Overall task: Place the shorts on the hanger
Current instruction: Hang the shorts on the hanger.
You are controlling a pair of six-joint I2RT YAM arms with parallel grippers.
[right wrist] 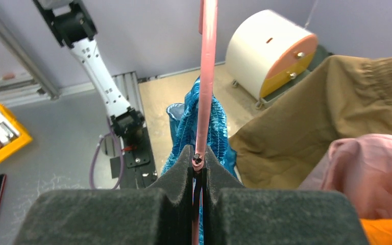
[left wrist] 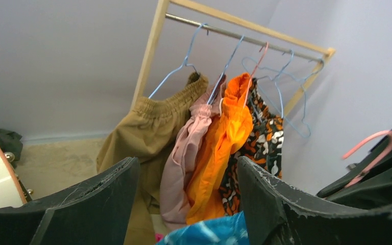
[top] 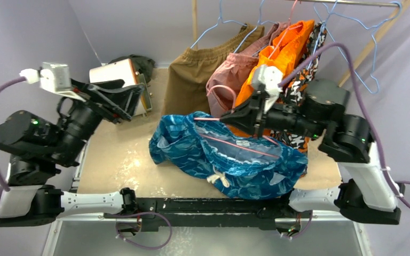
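Note:
The shiny blue-and-teal shorts (top: pixel 229 157) hang bunched well above the table, white drawstring bow toward the front. The thin pink-red hanger (top: pixel 240 146) runs through their waistband, one end poking out at the upper left. My right gripper (top: pixel 224 114) sits just above the shorts, shut on the hanger wire. In the right wrist view the pads (right wrist: pixel 181 173) pinch the wire (right wrist: pixel 206 76), with the blue shorts (right wrist: pixel 186 122) draped over it. My left gripper (top: pixel 133 101) is raised at the table's left, apart from the shorts, open and empty (left wrist: pixel 186 173). It sees a blue edge of the shorts (left wrist: pixel 209 232) and the pink hook (left wrist: pixel 372 145).
A wooden rack (left wrist: pixel 150 51) at the back carries brown shorts (top: pixel 197 74), pink shorts (top: pixel 277 58) and a patterned garment on light blue hangers (top: pixel 371 48), and orange shorts on a pink one. A white drum with an orange face (top: pixel 118 74) stands at the back left, behind my left gripper.

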